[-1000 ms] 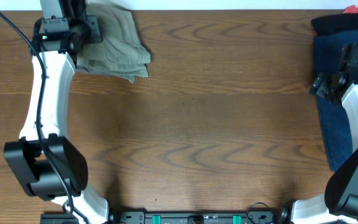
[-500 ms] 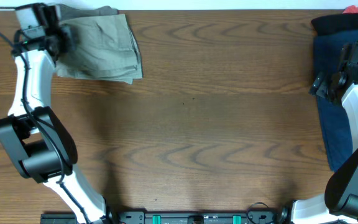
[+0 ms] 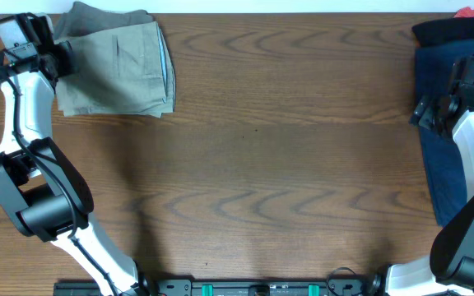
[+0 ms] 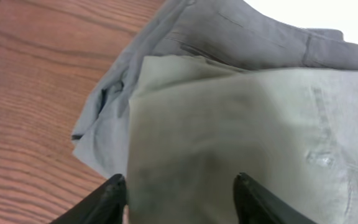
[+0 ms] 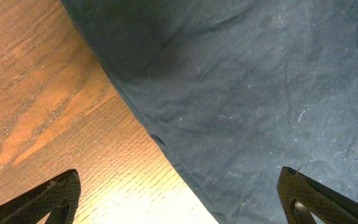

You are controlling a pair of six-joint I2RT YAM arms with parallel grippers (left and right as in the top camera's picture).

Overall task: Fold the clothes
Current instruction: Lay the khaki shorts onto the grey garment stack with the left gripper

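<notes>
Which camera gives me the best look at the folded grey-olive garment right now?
Overhead: it shows nearly the whole folded grey-olive garment at the far-left corner of the table. The left wrist view catches only part of it close up. The right wrist view shows navy cloth instead.

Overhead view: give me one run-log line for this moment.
left pincer: straddling folded grey-olive shorts, grip unclear | right pincer: open above navy garment edge
</notes>
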